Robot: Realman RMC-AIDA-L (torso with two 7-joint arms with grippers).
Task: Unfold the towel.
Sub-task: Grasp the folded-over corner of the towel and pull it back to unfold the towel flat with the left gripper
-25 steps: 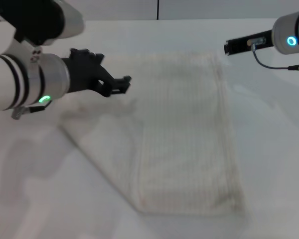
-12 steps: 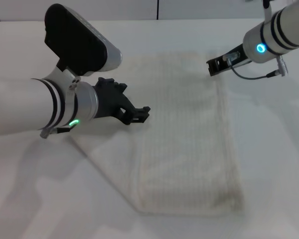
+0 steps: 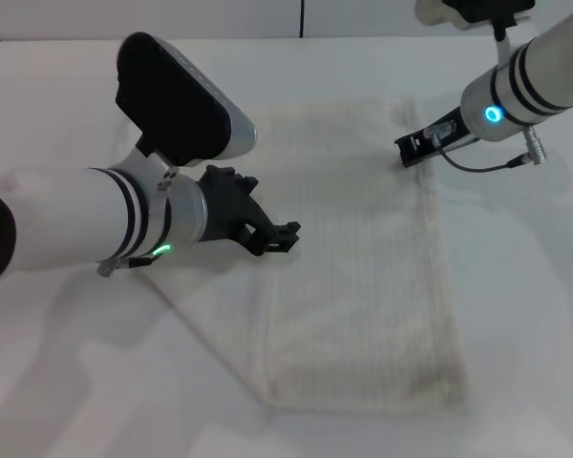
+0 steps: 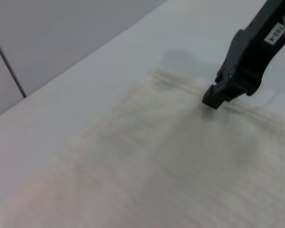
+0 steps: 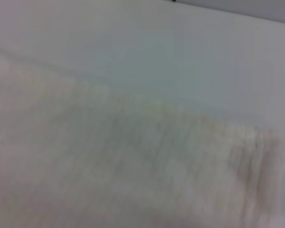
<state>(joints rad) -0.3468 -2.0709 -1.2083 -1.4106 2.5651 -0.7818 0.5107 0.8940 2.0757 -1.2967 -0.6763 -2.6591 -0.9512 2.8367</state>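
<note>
The towel (image 3: pixel 363 258) is a cream-white ribbed cloth lying folded on the white table, with a thinner lower layer sticking out on its left side. My left gripper (image 3: pixel 279 237) is open and empty, hovering just above the folded part's left edge. My right gripper (image 3: pixel 408 151) is at the towel's far right corner, its tip close to or touching the cloth. The left wrist view shows the right gripper (image 4: pixel 217 97) at the towel's (image 4: pixel 147 156) far edge. The right wrist view shows only towel (image 5: pixel 133 161), table and a strip of grey wall.
The white table (image 3: pixel 535 305) surrounds the towel on all sides. A grey wall (image 4: pixel 47 38) stands behind the table's far edge. Nothing else lies on the table.
My left arm has swung right and nearer, bringing its gripper over the towel's left edge. My right gripper has moved left and down to the towel's far right corner.
</note>
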